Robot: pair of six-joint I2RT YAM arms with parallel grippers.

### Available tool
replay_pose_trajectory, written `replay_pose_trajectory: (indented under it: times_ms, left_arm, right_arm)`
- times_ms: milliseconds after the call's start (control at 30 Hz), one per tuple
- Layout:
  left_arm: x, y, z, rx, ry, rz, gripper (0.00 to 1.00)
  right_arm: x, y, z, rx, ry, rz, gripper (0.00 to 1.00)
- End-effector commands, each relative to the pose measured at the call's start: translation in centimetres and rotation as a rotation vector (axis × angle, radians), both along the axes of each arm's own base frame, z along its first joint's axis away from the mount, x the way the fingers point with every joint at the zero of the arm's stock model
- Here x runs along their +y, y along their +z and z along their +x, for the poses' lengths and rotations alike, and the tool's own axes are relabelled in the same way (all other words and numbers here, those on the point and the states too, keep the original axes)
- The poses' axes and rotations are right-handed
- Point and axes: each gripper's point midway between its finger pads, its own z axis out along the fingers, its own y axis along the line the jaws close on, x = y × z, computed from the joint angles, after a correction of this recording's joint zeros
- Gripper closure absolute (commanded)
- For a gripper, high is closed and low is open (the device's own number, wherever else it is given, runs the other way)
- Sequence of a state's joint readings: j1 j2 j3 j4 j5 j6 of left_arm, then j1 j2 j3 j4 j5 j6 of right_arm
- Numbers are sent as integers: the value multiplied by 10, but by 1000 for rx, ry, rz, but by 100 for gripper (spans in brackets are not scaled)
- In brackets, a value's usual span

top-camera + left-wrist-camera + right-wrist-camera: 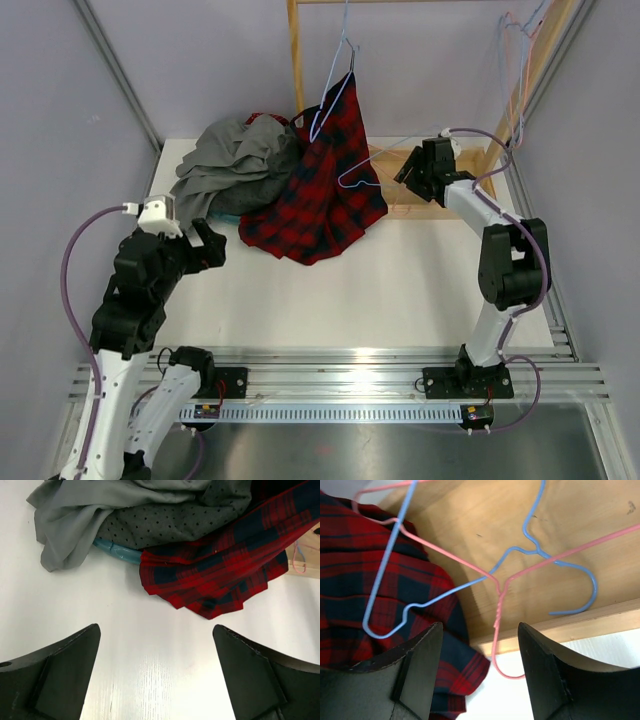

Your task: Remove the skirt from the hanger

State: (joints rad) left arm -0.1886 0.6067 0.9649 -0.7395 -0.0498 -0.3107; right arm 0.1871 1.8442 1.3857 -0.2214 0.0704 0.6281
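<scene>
Hanger wire point(497, 605), pink, between spread right fingers point(417, 675) — clear only from that wrist; left fingers point(50, 675) spread.

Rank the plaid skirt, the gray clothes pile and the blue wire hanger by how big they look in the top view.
1. plaid skirt
2. gray clothes pile, somewhat smaller
3. blue wire hanger, only a thin outline

Left gripper point(155, 630) spread wide; right gripper point(480, 627) jaws apart.
</scene>
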Motion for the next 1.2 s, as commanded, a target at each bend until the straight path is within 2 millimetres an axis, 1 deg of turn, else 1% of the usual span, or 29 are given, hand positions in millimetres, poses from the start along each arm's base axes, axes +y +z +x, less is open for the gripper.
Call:
replay_pose_trajectory:
  times_ms: [0, 33, 67, 133, 167, 233, 267, 300, 333, 367, 433, 467, 500, 533, 633, 667, 733, 767, 833, 867, 900, 933, 967, 1000, 1033, 1067, 1100, 1133, 1167]
  left_arm:
    - [1, 7, -2, -43, -6, 5, 1]
    - [-1, 5, -2, -44, -13, -1, 1]
    - [-2, -1, -1, -34, -18, -5, 1]
    - [-5, -5, -1, -36, -27, -14, 1]
    - [-6, -10, 0, -27, -31, -17, 1]
    - [-7, -12, 2, -33, -35, -21, 1]
    - [-8, -16, 1, -27, -36, -20, 1]
    - [-7, -16, 2, -29, -35, -19, 1]
    - [-7, -16, 2, -29, -36, -17, 1]
    - [-7, -17, 2, -24, -36, -16, 1]
    - [-8, -18, 2, -24, -38, -18, 1]
    - [-8, -19, 2, -21, -39, -19, 1]
    - [-9, -19, 3, -24, -41, -20, 1]
    - [-9, -20, 2, -19, -44, -20, 1]
    - [-9, -19, 2, -21, -44, -19, 1]
    - [-9, -19, 2, -22, -45, -18, 1]
    - [-9, -18, 2, -26, -45, -17, 1]
    - [-9, -18, 2, -24, -46, -15, 1]
    - [-14, -15, 1, -28, -78, -22, 1]
    - [-15, -9, 0, -41, -86, -25, 1]
    - [-17, -6, -1, -44, -96, -29, 1]
    - [-23, -1, -2, -49, -131, -42, 1]
    - [-28, 3, -4, -55, -162, -46, 1]
    - [-38, 16, -8, -78, -226, -66, 1]
    - [-44, 22, -10, -94, -268, -71, 1]
    - [-50, 27, -12, -106, -309, -65, 1]
    - [-55, 39, -14, -139, -346, -65, 1]
    - [-64, 47, -19, -159, -410, -72, 1]
    - [-68, 53, -21, -183, -449, -53, 1]
  right_arm:
    - [-6, -3, 18, -29, -45, -11, 31]
    - [-6, -7, 19, -21, -45, -10, 35]
    - [-5, -17, 19, -3, -43, -14, 37]
    - [-3, -26, 23, 7, -45, -7, 38]
    - [-1, -35, 24, 19, -36, -2, 38]
    - [1, -39, 30, 15, -32, 0, 40]
    - [1, -48, 31, 33, -33, -4, 41]
    - [2, -46, 36, 22, -30, -6, 43]
    - [1, -47, 38, 24, -31, -7, 46]
    - [1, -51, 40, 29, -30, -15, 59]
    - [2, -46, 45, 13, -27, -17, 73]
    - [1, -46, 46, 13, -27, -27, 87]
    - [0, -40, 48, 7, -22, -34, 95]
    - [-1, -38, 47, 5, -16, -49, 100]
    - [-8, -18, 44, -14, -18, -90, 100]
    - [-11, 0, 43, -42, -25, -100, 100]
    - [-15, 19, 35, -46, -12, -131, 100]
    - [-18, 39, 31, -70, -14, -140, 100]
    - [-22, 57, 17, -56, 6, -168, 100]
    - [-22, 78, 9, -81, 14, -163, 100]
    - [-23, 79, -4, -50, 25, -170, 100]
    - [-25, 85, -12, -44, 37, -180, 100]
    - [-25, 101, -24, -62, 48, -174, 100]
    - [-28, 96, -38, -23, 66, -193, 100]
    - [-30, 99, -48, -15, 70, -201, 100]
    - [-33, 105, -62, -17, 75, -207, 100]
    - [-37, 101, -76, 22, 80, -224, 100]
    - [-40, 114, -89, 1, 84, -228, 100]
    - [-42, 106, -101, 29, 89, -234, 100]
